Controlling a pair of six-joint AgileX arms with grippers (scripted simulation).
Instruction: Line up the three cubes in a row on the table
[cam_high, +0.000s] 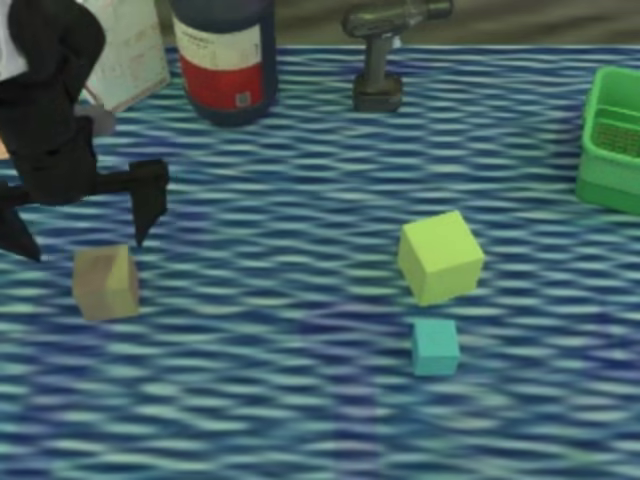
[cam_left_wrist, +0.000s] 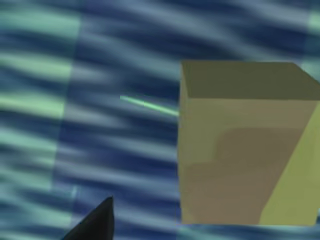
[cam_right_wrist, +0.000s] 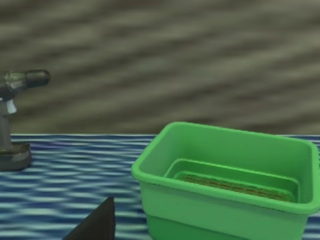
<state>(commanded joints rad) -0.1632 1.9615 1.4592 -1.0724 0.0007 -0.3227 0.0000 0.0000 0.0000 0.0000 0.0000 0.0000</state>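
Observation:
Near the table's left edge the tan-olive cube (cam_high: 105, 282) rests on the wavy blue table (cam_high: 280, 400). My left gripper (cam_high: 85, 225) hangs open just behind and above it, one finger on each side and nothing between them. The left wrist view shows that cube (cam_left_wrist: 245, 145) close up beside one dark fingertip (cam_left_wrist: 97, 222), apart from it. Right of the middle stands the lime-green cube (cam_high: 441, 256), with the small teal cube (cam_high: 435, 346) just in front of it. My right arm is outside the top view; one of its fingers (cam_right_wrist: 97, 222) shows, with nothing held.
A green slotted basket (cam_high: 612, 140) (cam_right_wrist: 225, 170) stands at the right edge. Along the back are a dark canister with a red and white label (cam_high: 225, 55), a power drill (cam_high: 385, 50) (cam_right_wrist: 12, 120) and a white card (cam_high: 125, 50).

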